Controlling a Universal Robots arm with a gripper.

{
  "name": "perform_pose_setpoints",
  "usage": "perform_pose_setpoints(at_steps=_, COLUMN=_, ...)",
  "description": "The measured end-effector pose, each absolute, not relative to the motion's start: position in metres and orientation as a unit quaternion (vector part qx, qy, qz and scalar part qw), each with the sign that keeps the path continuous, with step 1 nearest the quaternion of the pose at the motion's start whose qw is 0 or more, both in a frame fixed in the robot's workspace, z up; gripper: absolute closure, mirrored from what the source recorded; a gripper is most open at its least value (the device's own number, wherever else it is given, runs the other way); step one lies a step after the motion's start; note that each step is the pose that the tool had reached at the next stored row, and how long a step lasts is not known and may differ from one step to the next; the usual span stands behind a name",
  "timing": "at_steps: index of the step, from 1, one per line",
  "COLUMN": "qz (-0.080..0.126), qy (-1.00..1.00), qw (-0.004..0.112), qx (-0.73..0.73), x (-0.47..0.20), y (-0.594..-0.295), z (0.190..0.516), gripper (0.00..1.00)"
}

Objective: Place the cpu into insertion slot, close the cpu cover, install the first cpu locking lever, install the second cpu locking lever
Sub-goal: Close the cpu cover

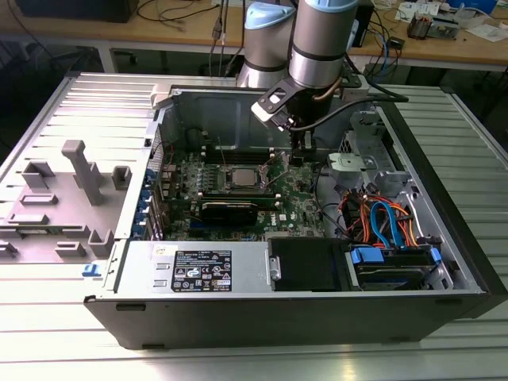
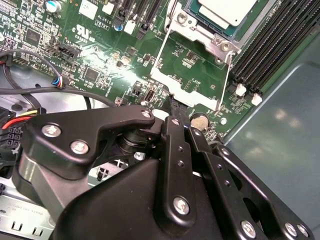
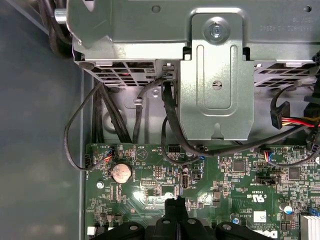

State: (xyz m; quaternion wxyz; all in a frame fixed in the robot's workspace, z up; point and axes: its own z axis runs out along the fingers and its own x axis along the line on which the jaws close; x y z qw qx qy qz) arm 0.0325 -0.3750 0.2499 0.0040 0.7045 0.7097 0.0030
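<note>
A white label (image 1: 202, 271) crowded with black print is sitting on the silver box (image 1: 143, 270), too small to make out. White lettering is running across the green circuit board (image 2: 100, 55) in the second wrist view, and a small printed sticker (image 3: 259, 216) is lying on it in the first wrist view.

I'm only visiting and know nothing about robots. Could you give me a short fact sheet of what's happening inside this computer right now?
Setting: open computer case lying on a ribbed metal table
Arm: reaches down into the case, over the green circuit board
Hand: the gripper is shut, nothing seen in it, close to the board
Chip: the silver chip sits in its socket
Cover: the metal frame looks swung open, lying between socket and gripper
Nearby: a coin battery
</note>
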Motion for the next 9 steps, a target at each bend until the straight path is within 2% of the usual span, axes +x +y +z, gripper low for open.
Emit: perform_pose_setpoints(at_steps=9, qz=0.003, qy=0.710, qw=0.004, qx=0.704, x=0.0275, y=-0.3750, z=0.2489, gripper=0.89)
